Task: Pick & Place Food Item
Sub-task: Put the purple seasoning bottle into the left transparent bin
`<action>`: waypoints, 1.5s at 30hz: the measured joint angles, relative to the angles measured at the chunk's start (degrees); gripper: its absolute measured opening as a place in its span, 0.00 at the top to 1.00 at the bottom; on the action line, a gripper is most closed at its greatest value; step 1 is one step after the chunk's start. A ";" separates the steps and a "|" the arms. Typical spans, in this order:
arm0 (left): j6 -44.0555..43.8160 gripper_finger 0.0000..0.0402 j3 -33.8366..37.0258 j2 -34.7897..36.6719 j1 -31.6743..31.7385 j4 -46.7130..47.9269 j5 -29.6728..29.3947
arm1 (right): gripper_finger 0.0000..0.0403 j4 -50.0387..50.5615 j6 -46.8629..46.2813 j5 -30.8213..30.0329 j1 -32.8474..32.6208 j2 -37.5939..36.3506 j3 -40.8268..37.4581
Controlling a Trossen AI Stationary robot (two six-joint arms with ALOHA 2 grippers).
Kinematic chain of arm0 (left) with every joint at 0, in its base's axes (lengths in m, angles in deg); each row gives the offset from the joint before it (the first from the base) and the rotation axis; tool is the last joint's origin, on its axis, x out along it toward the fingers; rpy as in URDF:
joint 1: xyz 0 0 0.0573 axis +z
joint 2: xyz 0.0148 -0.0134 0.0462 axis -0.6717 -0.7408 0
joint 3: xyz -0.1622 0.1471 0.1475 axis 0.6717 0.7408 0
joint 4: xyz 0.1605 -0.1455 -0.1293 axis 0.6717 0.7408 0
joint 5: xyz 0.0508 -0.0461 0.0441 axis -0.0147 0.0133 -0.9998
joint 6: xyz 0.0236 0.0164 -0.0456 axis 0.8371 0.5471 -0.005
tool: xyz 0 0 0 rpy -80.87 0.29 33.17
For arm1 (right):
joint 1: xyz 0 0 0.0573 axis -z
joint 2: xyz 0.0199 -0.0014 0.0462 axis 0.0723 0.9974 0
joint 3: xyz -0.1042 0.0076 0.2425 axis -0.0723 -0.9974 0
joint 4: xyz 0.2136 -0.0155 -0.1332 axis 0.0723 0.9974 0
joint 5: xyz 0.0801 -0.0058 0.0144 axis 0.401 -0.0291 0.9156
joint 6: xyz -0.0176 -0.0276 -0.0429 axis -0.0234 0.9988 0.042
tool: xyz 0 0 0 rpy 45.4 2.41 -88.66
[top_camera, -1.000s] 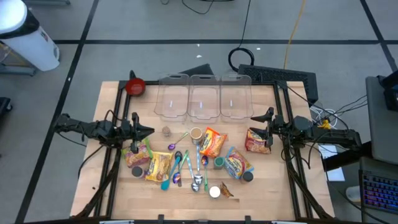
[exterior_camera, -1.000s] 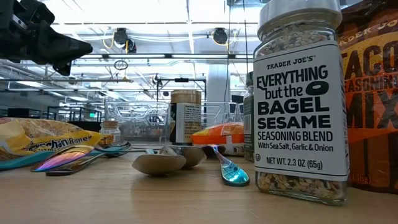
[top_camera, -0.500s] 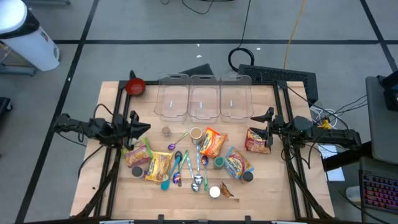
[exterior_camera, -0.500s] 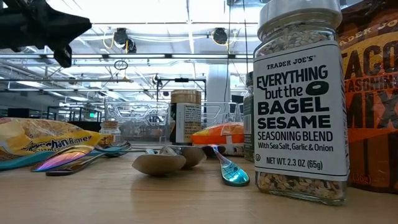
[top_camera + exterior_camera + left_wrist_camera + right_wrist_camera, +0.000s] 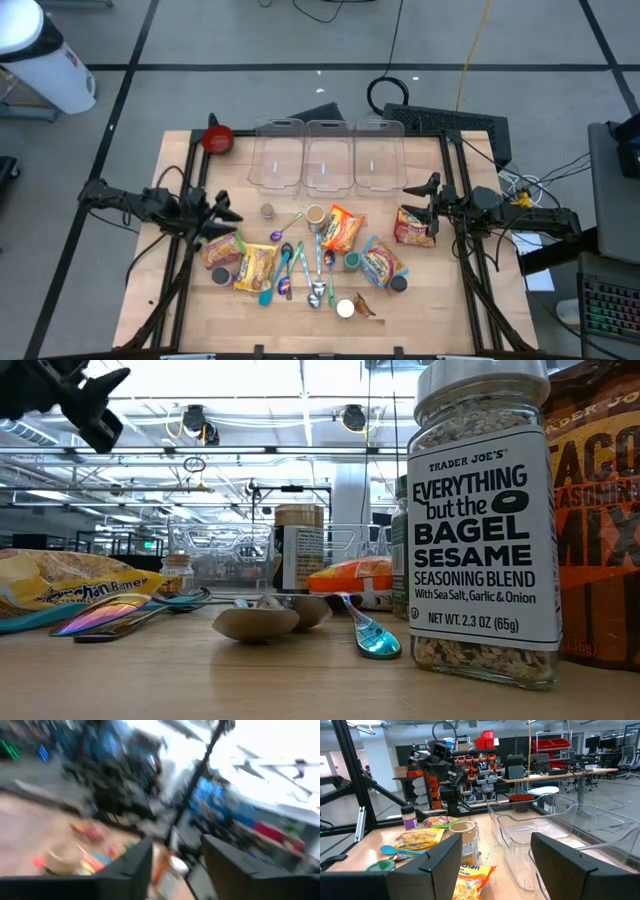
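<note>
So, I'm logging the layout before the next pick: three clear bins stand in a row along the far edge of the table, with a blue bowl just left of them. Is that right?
Not quite: the bowl is red, not blue. The high view shows it at the table's far left corner, just left of the three clear bins, which do stand in a row along the far edge.

A red bowl [image 5: 218, 139] sits at a worktop [image 5: 420, 310] corner. A keyboard [image 5: 447, 122] and white cylinder [image 5: 45, 55] lie beyond it.
</note>
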 joint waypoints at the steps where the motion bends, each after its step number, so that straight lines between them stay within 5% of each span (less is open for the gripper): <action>1: -0.78 0.44 -2.17 -2.02 0.00 3.02 2.87 | 0.42 0.02 0.00 0.02 0.00 0.02 0.02; 7: 0.35 0.26 -17.40 -17.60 -2.58 20.64 14.59 | 0.42 0.00 0.00 0.00 0.00 0.02 0.01; 17: -10.86 0.37 -37.76 -39.11 -11.26 51.62 18.83 | 0.42 0.00 0.00 0.00 0.00 0.02 0.01; 22: -17.11 0.42 -38.98 -44.01 -14.62 59.55 20.57 | 0.42 0.00 -0.02 0.00 0.00 0.01 0.01; 27: -22.50 0.43 -39.04 -47.17 -17.87 64.99 15.25 | 0.42 0.00 0.00 0.00 0.00 0.02 0.00; 45: -23.93 0.43 -39.04 -49.80 -23.28 64.71 9.02 | 0.42 0.00 -0.02 0.00 0.00 0.02 0.02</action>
